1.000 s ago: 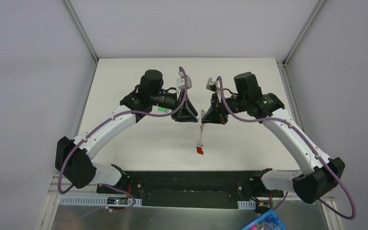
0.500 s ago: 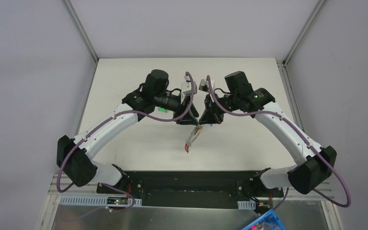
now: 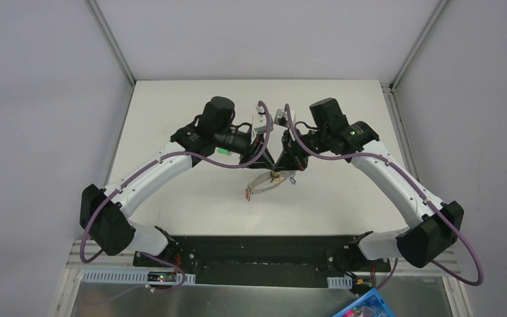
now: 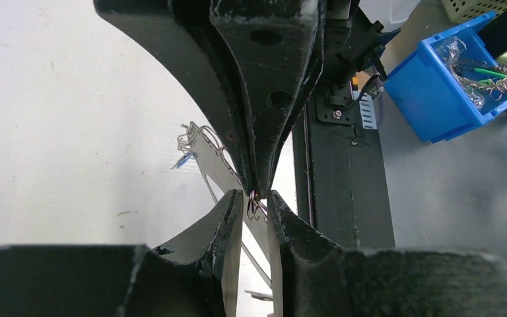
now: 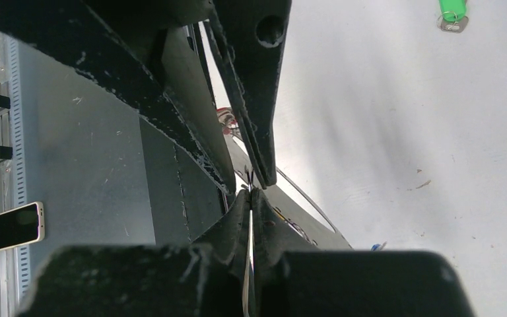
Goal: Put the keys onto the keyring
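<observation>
Swung toward centre-left, the keyring [image 3: 262,183] stays pinched in the right gripper [image 5: 249,195]; the left gripper [image 4: 255,200] gapes slightly around its wire.

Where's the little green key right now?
The green key lies on the table, left of centre in the top view, tucked beside the left arm.
</observation>
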Motion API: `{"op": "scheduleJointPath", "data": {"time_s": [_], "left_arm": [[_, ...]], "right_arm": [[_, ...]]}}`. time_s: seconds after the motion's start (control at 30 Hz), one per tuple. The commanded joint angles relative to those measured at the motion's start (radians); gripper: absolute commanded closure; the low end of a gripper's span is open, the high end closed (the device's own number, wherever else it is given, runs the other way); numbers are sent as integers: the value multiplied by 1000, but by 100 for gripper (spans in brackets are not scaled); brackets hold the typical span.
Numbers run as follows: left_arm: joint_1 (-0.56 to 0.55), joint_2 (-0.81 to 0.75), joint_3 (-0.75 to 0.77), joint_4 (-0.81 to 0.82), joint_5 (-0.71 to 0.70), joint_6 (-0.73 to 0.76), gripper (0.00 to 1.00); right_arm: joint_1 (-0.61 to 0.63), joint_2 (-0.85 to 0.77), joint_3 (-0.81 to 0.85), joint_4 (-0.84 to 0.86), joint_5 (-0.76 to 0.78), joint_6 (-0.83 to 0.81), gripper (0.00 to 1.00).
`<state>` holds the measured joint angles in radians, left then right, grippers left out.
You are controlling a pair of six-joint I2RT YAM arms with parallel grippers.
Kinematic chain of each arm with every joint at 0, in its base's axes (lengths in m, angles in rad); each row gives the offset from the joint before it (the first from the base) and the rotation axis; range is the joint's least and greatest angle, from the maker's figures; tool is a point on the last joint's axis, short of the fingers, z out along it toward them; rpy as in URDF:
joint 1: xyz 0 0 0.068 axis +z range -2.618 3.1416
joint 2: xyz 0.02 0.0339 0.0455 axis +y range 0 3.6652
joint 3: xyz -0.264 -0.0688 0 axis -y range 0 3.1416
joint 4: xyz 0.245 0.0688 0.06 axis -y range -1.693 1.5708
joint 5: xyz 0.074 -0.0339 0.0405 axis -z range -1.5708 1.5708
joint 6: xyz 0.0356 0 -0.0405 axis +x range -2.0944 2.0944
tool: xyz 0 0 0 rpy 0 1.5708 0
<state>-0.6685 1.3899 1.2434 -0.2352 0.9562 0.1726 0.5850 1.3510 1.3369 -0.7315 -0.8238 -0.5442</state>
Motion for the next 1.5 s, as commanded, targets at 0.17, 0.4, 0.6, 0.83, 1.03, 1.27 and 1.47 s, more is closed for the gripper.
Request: {"op": "scheduleJointPath", "data": {"time_s": [0.17, 0.4, 0.6, 0.83, 1.03, 1.27, 1.47], "left_arm": [[-9, 10, 32, -19, 19, 31, 80], [-13, 19, 39, -38, 39, 33, 100], [-9, 13, 57, -26, 50, -29, 100], [5, -13, 11, 164, 113, -226, 100], [12, -13, -22, 329, 136, -386, 100], [14, 3, -43, 482, 141, -522, 100], [15, 9, -54, 516, 135, -548, 100]], "right_arm": [[-6, -32, 36, 26, -38, -4, 100], [-16, -34, 36, 38, -50, 8, 100], [-39, -66, -11, 72, -55, 18, 89], [-109, -186, -114, 158, -86, 35, 68], [-135, -231, -197, 216, -158, 55, 60], [-135, -206, -226, 259, -195, 80, 55], [-134, -182, -216, 286, -230, 109, 71]]}}
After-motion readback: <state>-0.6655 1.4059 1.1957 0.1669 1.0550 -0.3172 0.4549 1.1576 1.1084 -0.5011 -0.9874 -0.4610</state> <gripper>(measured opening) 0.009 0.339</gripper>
